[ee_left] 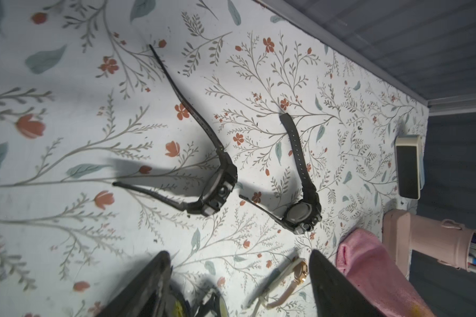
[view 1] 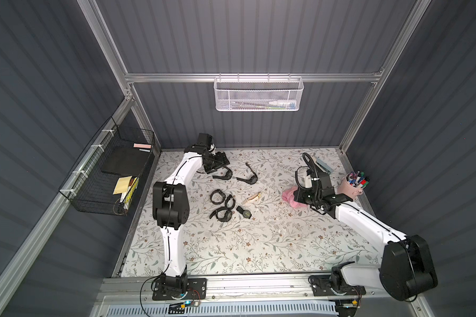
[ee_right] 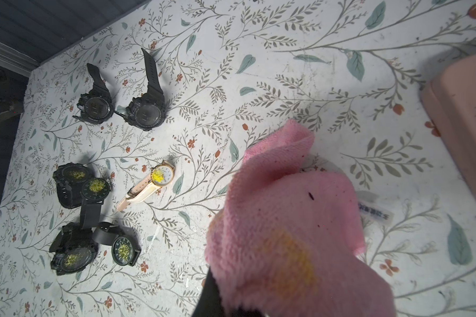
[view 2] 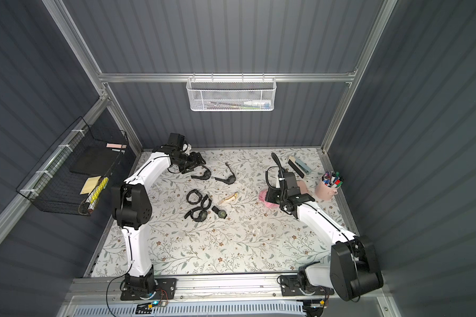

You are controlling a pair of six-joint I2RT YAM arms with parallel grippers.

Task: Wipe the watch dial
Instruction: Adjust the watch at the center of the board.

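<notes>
Two black watches with clean dials lie on their sides at the back of the floral table [view 1: 259,247]: one watch [ee_left: 217,189] just beyond my left gripper [ee_left: 239,254], the other [ee_left: 302,211] further right. The left gripper [view 1: 221,164] is open and holds nothing. Several black watches [ee_right: 95,188] and a beige-strap watch [ee_right: 164,174] carry yellow smudges on their dials; in both top views they cluster mid-table [view 1: 226,204]. My right gripper [view 1: 300,196] is shut on a pink cloth [ee_right: 286,219], which hides most of its fingers [ee_right: 209,291].
A pink cup of pens [view 1: 352,186] and a small stapler-like box [view 1: 323,166] stand at the back right. A white mesh basket [view 1: 259,94] hangs on the back wall. On the left wall hangs a black wire basket [view 1: 107,175].
</notes>
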